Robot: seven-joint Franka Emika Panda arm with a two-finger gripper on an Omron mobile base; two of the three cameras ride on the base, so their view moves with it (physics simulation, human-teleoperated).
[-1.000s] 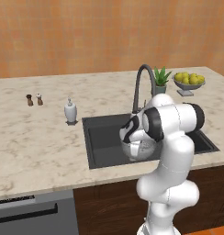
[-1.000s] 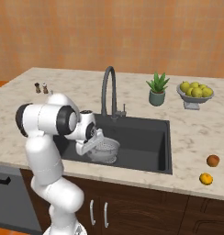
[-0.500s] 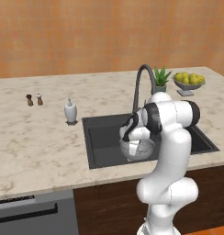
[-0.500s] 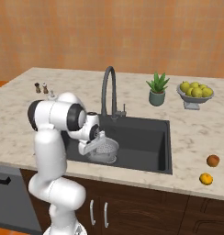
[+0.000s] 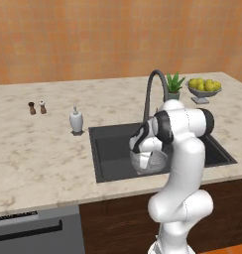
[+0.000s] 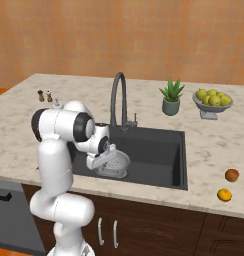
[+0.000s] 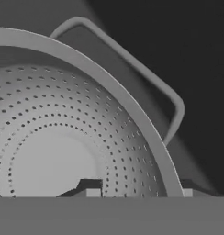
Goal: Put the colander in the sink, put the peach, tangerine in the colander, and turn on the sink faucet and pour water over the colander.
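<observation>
One colander sits low inside the sink, toward its front left corner, with nothing in its perforated bowl. In the hand view the fingers straddle the colander's rim, one tip inside the bowl and one outside, open around that rim beside a side handle. The sink faucet arches over the back edge of the sink. A bowl of yellow fruit stands near the surface's back right corner, with a potted plant beside it toward the faucet. Two fruits, a reddish one and an orange one, lie on the surface near its front edge, right of the sink. A soap bottle stands just left of the sink, and two small shakers farther left. An orange wall rises behind.
</observation>
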